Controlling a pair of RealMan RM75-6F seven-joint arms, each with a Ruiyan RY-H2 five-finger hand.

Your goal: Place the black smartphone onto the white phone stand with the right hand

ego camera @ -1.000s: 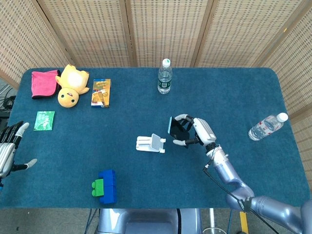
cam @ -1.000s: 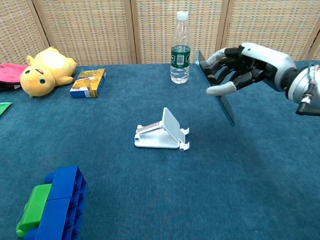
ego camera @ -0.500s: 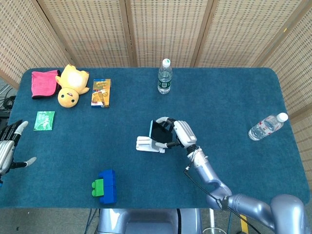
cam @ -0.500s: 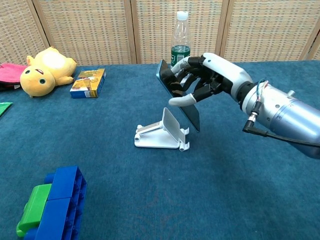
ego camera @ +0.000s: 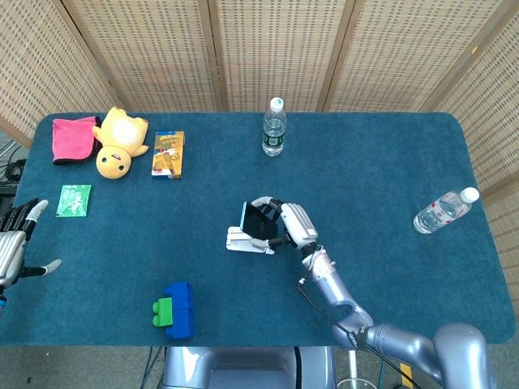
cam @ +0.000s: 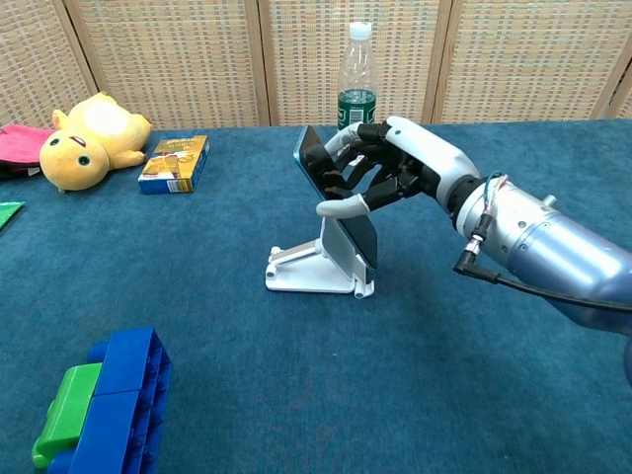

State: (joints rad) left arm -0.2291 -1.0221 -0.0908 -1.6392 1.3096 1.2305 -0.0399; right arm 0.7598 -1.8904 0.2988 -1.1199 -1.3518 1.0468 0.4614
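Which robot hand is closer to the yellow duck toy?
The left hand. It sits at the table's left edge, below the yellow duck toy. The right hand is much farther off, mid-table, holding the black smartphone at the white phone stand.

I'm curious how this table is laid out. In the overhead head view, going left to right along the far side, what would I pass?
Pink cloth → yellow plush toy → small snack box → upright water bottle → and, somewhat nearer, a water bottle standing upright by the right edge.
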